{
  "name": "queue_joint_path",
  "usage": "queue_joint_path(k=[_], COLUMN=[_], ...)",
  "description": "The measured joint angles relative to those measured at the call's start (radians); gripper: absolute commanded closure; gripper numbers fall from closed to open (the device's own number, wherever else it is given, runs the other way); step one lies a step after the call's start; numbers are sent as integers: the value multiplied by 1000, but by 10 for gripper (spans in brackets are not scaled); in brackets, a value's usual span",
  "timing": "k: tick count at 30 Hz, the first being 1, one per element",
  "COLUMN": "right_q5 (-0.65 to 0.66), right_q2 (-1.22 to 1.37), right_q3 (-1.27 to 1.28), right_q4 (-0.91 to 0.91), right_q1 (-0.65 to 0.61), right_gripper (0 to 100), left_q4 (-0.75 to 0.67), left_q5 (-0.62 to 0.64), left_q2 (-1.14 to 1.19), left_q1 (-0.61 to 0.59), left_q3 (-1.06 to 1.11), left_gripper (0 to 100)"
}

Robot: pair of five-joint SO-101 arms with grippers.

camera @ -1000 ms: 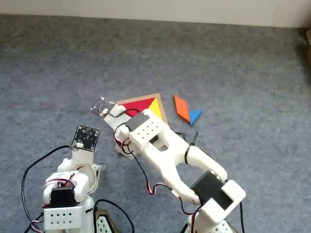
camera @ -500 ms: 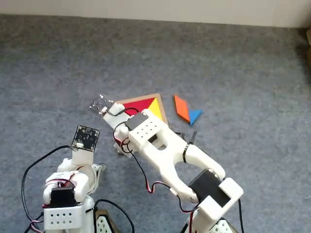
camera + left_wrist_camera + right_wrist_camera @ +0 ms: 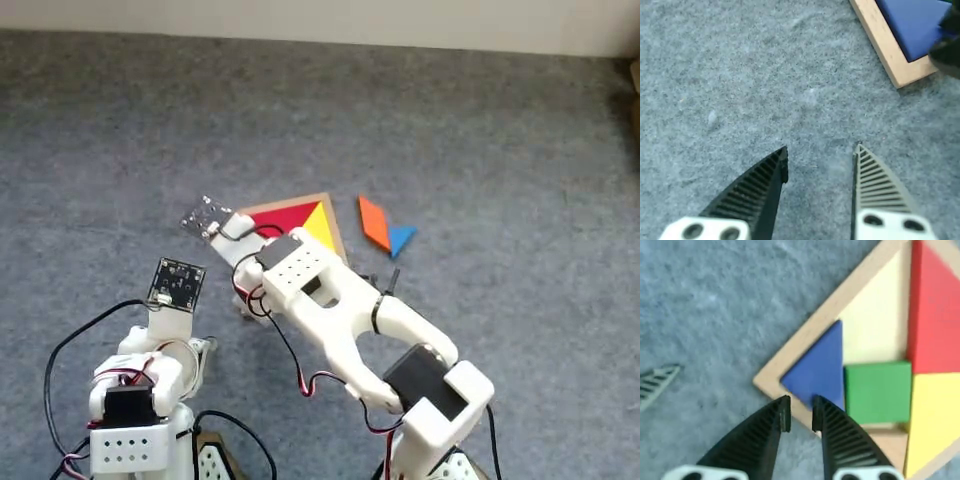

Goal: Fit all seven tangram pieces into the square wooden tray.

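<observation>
evidently mid-fill: the tray [image 3: 805, 342], centre of the high view, holds four pieces. the right claw [image 3: 800, 412] hovers by its blue triangle [image 3: 822, 370], nearly closed, empty; the left claw [image 3: 820, 155] gapes, empty. next, i judge, fetch the orange piece [image 3: 374, 222] just right of the tray.

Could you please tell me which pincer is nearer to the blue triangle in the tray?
Right. The right pincer hangs over the tray corner, its tips just beside the blue triangle. The left pincer is over the carpet, apart from the tray.
</observation>
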Motion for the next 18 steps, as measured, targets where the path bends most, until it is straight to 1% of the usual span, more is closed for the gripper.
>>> queue_joint_path(k=[4, 8, 10, 15, 18], right_q5=[0, 0, -6, -110, -147], right_q2=[-41, -167, -235, -338, -339], right_q3=[-15, -15, -9, 5, 5], right_q4=[69, 100, 101, 97, 34], right_q1=[11, 89, 147, 354, 489], right_gripper=[918, 918, 918, 918, 918], left_q4=[0, 0, 0, 0, 0], left_q5=[0, 0, 0, 0, 0], left_q2=[0, 0, 0, 0, 0], left_q1=[0, 0, 0, 0, 0], left_q3=[0, 0, 0, 0, 0], left_gripper=[786, 786, 786, 786, 786])
